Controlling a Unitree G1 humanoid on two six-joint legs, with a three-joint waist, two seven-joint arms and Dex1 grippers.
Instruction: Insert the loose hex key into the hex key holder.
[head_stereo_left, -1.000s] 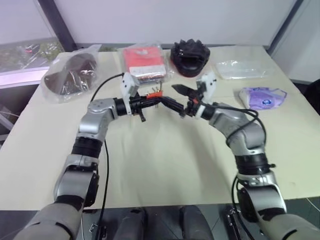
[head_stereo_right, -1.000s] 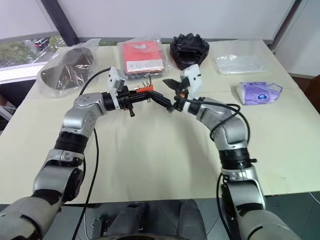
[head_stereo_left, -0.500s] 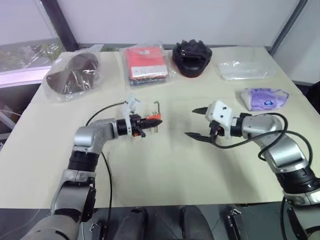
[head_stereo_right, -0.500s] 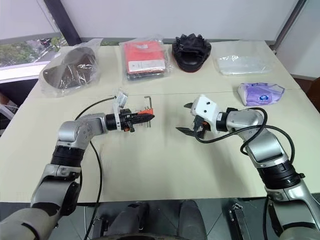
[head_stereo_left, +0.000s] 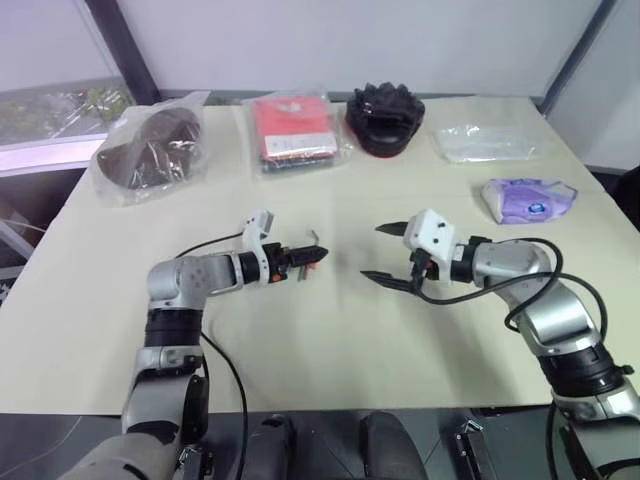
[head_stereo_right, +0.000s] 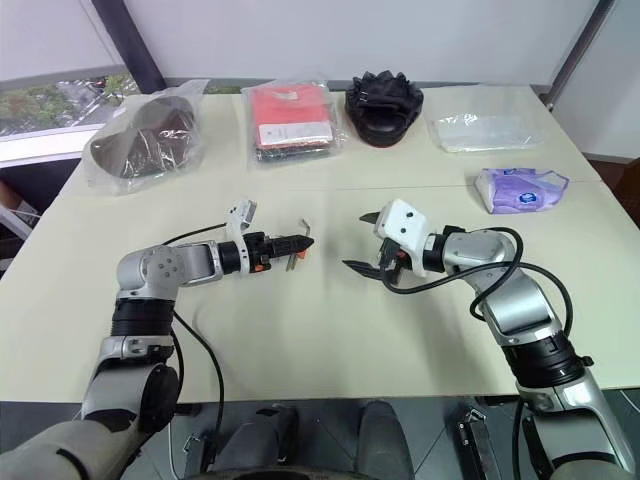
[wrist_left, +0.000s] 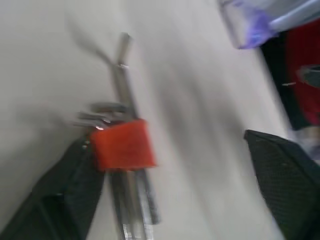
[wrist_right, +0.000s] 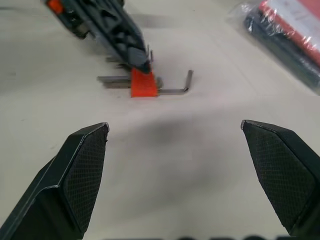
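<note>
The orange hex key holder (wrist_right: 143, 84) lies on the beige table with short grey keys sticking out of it. A long L-shaped hex key (wrist_right: 176, 90) runs through the holder (wrist_left: 122, 145), its bent leg clear of the block. My left gripper (wrist_left: 170, 140) is open around the holder, and one finger (wrist_left: 65, 195) touches the block. In the head views it lies low at the table's middle left (head_stereo_left: 300, 256). My right gripper (head_stereo_left: 372, 252) hovers open a short way to the right, pointing at the holder, with nothing between its fingers (wrist_right: 85, 170).
Along the table's far side lie a bagged dark item (head_stereo_left: 145, 150), a flat red packet in clear plastic (head_stereo_left: 292, 130), a black object (head_stereo_left: 383, 115) and a clear bag (head_stereo_left: 480, 140). A purple packet (head_stereo_left: 528, 198) sits at the right.
Both hands have come down from mid-air and drawn apart. My left gripper, shut on the holder before, has opened, and the holder now rests on the table. The right gripper stayed open.
</note>
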